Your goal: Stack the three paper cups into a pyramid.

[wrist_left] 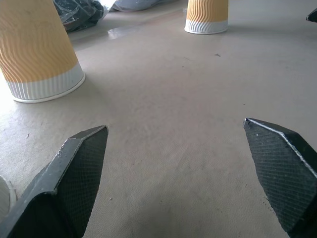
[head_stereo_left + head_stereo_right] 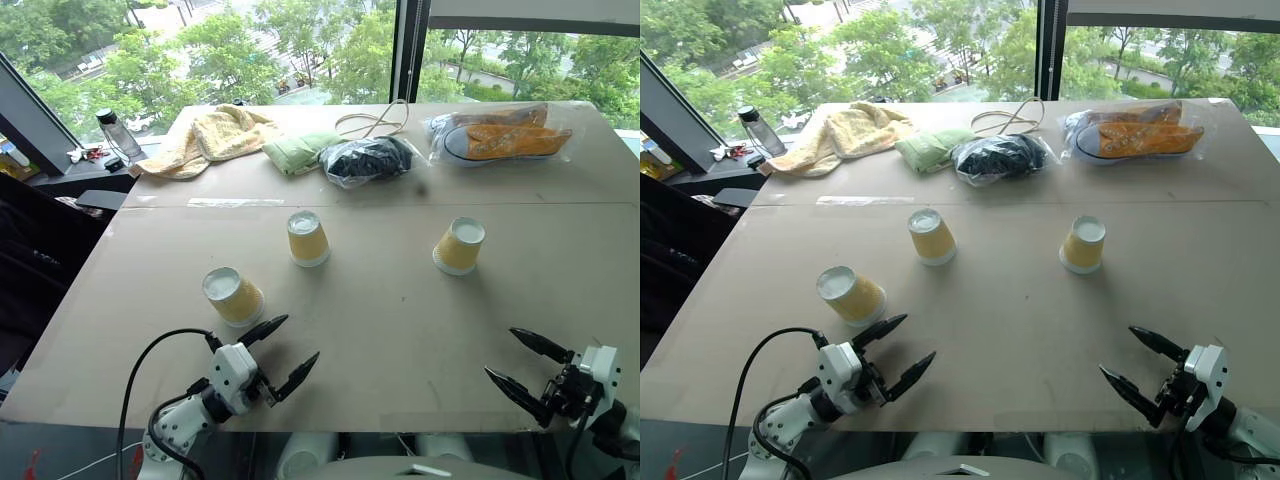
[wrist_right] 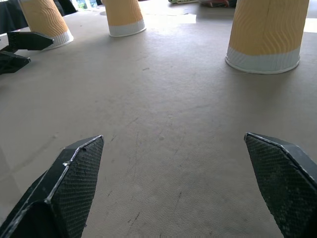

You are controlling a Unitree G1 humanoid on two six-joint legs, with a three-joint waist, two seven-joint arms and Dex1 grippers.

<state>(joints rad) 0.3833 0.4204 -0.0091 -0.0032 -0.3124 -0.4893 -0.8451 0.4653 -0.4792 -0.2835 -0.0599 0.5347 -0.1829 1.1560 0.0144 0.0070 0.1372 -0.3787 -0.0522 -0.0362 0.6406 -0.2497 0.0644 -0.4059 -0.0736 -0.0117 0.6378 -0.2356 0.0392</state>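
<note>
Three yellow paper cups stand upside down and apart on the tan table top [image 2: 380, 330]: a left cup [image 2: 235, 295], a middle cup [image 2: 308, 238] and a right cup [image 2: 459, 246]. My left gripper [image 2: 298, 340] hovers open at the near edge, its upper finger just beside the left cup and pointing toward the table's middle. My right gripper [image 2: 500, 352] is open at the near right edge, well short of the right cup [image 3: 267, 34]. Nothing lies between either pair of fingers. In the left wrist view the middle cup [image 1: 39, 49] is close.
Along the far side lie a yellow towel [image 2: 210, 135], a green cloth [image 2: 298, 152], a black bag [image 2: 368, 160], a cable [image 2: 375, 122] and a clear bag with orange items [image 2: 500, 135]. A bottle [image 2: 117, 135] stands off the table's far left corner.
</note>
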